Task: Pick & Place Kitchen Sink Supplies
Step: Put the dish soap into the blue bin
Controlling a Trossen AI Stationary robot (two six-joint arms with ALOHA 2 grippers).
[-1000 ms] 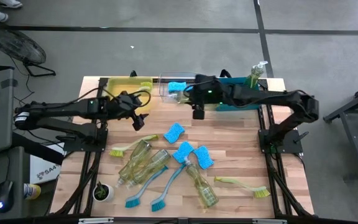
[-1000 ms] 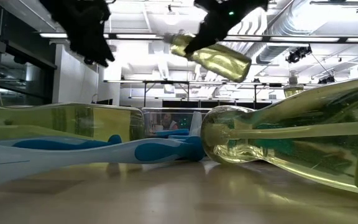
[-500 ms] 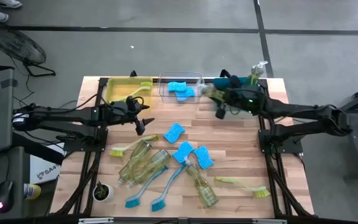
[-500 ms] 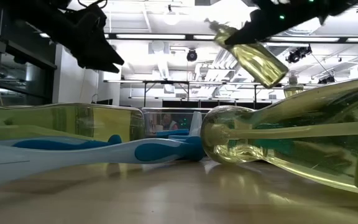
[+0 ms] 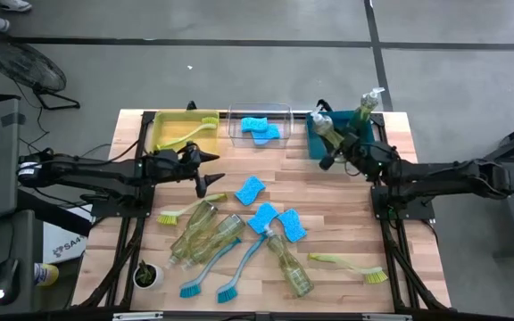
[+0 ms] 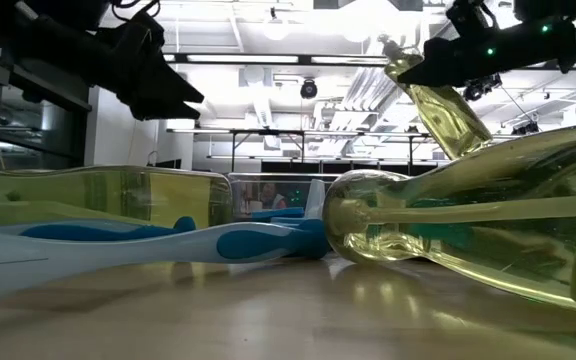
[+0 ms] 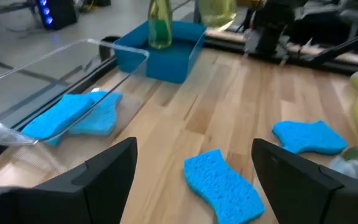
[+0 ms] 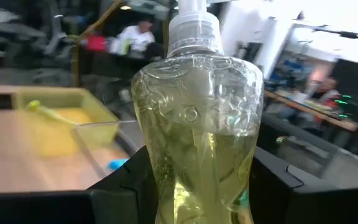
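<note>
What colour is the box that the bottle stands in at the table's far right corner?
Teal blue; the teal bin shows best in the left wrist view.

— What is carried by the wooden table [image 5: 328, 192]?
— Three bins [image 5: 259, 125] are set along the far edge; sponges [image 5: 250, 189], soap bottles [image 5: 205, 237], dish brushes [image 5: 348, 266] and a potted plant [image 5: 148, 275] are scattered nearer.

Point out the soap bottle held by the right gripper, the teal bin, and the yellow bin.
soap bottle [image 8: 197, 143], right wrist view, on the clear body.
teal bin [image 7: 166, 53], left wrist view, on the front wall.
yellow bin [image 5: 163, 132], high view, on its bare floor.
</note>
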